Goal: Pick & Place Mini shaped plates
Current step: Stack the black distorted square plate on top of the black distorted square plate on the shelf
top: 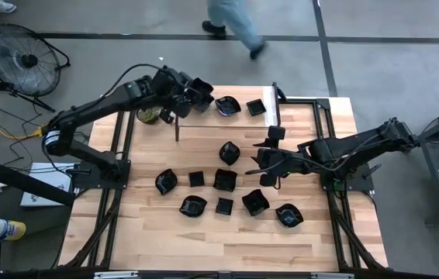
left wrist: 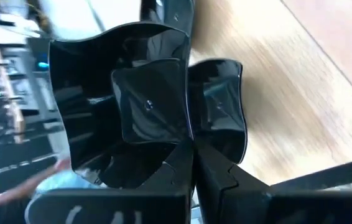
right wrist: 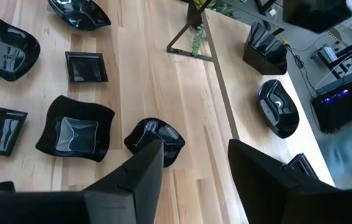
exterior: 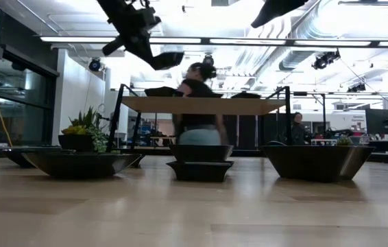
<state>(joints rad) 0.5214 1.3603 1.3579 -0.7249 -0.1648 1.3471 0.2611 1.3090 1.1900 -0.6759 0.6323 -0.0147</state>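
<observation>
Several glossy black mini shaped plates lie flat on the wooden table (top: 204,232), among them a wavy square one (right wrist: 76,134) and a rounded one (right wrist: 154,138). More plates (top: 227,105) sit on the raised shelf (exterior: 201,104) at the table's far side. My left gripper (top: 191,91) is over the left end of the shelf, shut on a wavy-rimmed plate (left wrist: 126,106) held high (exterior: 166,60). My right gripper (right wrist: 194,168) hovers open over the table's right middle (top: 262,167), above and beside the rounded plate, touching nothing. My left gripper pinches the wavy-rimmed plate by its rim (left wrist: 188,140) between the two fingers, one finger on the inner face and one on the outer. The plate is lifted clear of table and shelf, tilted, its hollow turned toward the wrist camera.
A small green potted plant (top: 148,115) stands at the far left, beside the shelf's post. A person (top: 231,23) walks on the floor beyond the far edge. A fan (top: 22,58) stands off the table at far left. Bare wood shows along the near edge.
</observation>
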